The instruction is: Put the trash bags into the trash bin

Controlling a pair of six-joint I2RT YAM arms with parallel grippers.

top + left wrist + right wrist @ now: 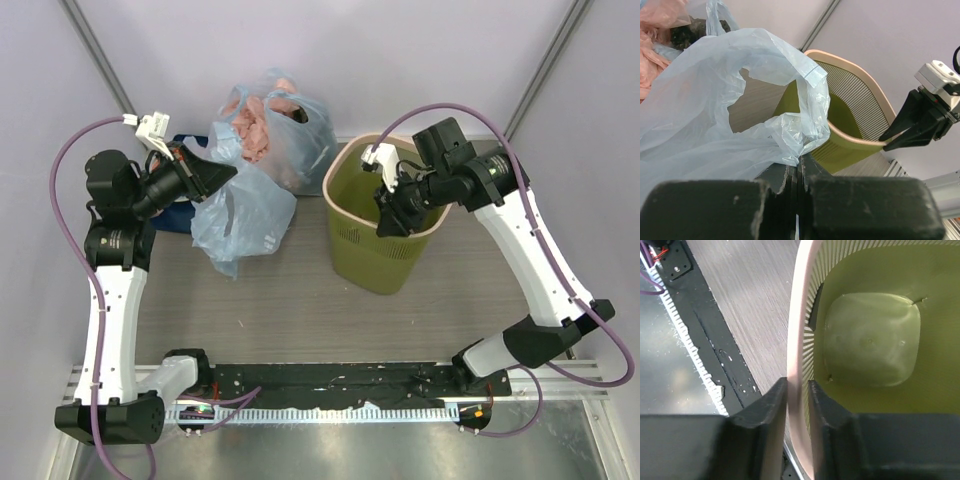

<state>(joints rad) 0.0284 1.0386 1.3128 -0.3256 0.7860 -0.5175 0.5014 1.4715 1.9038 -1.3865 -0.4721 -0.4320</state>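
trash bag pinched in left gripper, beside trash bin

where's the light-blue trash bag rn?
Top view: the light-blue bag is left of centre, pinched in the left gripper. It sits just left of the trash bin, nearer the arm bases than the knotted bag of pink lumps.

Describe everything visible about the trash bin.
The trash bin is an olive-green plastic basket, rounded-square, with slotted mesh walls and a pinkish-beige rim. It stands on the wood-grain table, right of centre, mouth up. Its inside shows only a bare bottom. The right gripper has its jaws slightly open across the rim, one inside, one outside.
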